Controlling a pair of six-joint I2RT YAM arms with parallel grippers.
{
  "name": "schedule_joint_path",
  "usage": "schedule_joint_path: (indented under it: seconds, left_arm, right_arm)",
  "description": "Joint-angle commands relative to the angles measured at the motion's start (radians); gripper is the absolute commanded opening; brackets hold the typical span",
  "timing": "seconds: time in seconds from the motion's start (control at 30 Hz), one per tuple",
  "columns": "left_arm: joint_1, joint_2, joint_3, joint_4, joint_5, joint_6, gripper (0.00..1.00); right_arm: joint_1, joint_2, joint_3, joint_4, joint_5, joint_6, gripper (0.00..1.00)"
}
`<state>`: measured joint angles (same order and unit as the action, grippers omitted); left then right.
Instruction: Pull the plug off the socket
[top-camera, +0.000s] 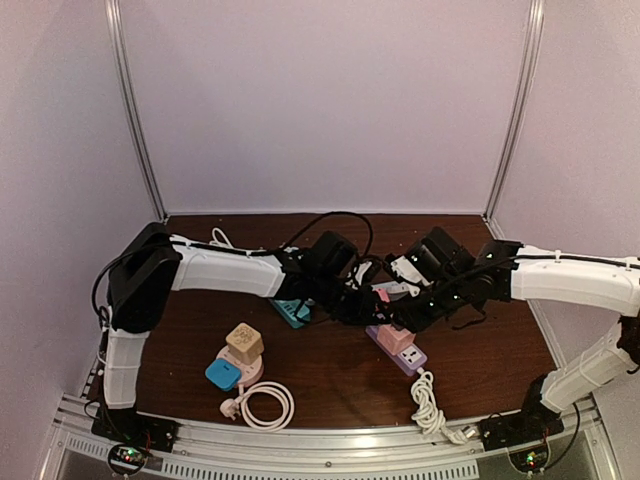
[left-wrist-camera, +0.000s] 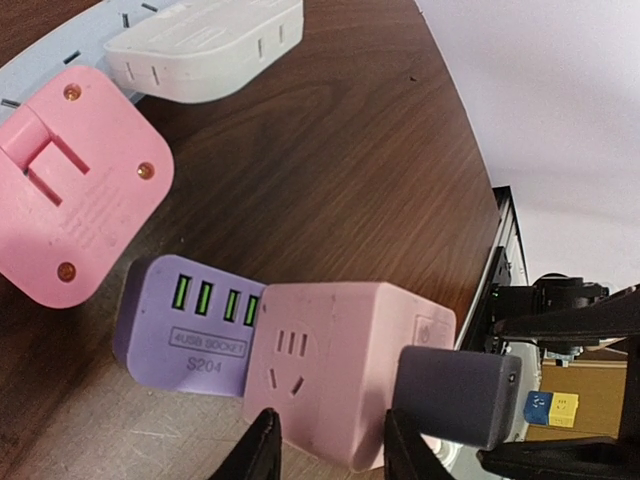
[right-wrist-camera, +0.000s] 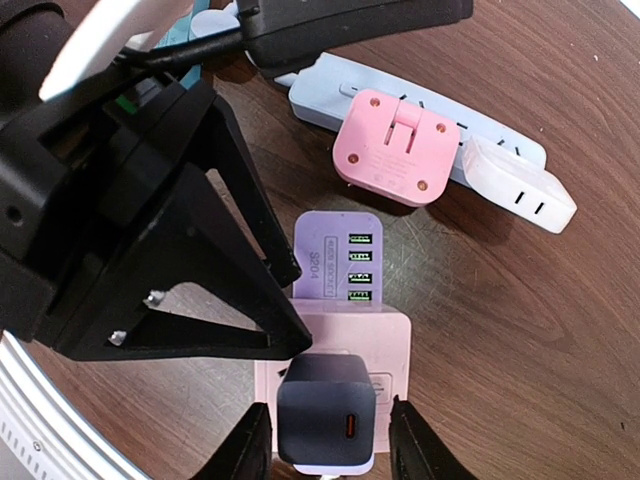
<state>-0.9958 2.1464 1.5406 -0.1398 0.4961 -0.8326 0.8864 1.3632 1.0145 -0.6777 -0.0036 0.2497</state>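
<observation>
- Step in hand, as I judge it: the grip is still closing and the pull itself is not yet done. The dark plug (right-wrist-camera: 325, 415) sits seated in the pink cube socket on the purple power strip, which lies flat on the desk (right-wrist-camera: 520, 330).
- Right tool (right-wrist-camera: 330, 445): narrowed to the plug's width, one finger on each flank. It stands around the plug's body, not yet clamped.
- Left tool (left-wrist-camera: 330, 450): set narrow, with a corner of the pink cube socket between its fingers. I cannot tell whether it pinches the socket or only stands around it.
- The next move calls for a straight draw by the right tool along the plug's pins, away from the socket's face.
- Meanwhile the left tool should keep the socket down on the desk, so it does not lift with the plug.
</observation>
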Motion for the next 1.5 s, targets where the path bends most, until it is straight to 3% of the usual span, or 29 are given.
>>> schedule_joint_path:
  seconds: [0.0,0.37,0.73,1.47]
  left_arm:
    - [-0.016,0.054,0.002,-0.094,-0.012,0.014,0.36]
    - [-0.02,0.061,0.004,-0.137,-0.041,0.022,0.34]
    - [-0.02,0.082,0.004,-0.204,-0.065,0.06,0.31]
    - [-0.019,0.082,-0.047,-0.213,-0.099,0.057,0.3]
  right_arm:
    - [0.006,0.0,0.0,-0.001,0.006,-0.003,0.4]
    - [0.011,0.004,0.033,-0.005,-0.003,0.002,0.19]
    - [0.022,-0.026,0.057,0.03,0.083,0.014,0.18]
    - [0.023,-0.107,0.06,0.015,0.115,0.047,0.16]
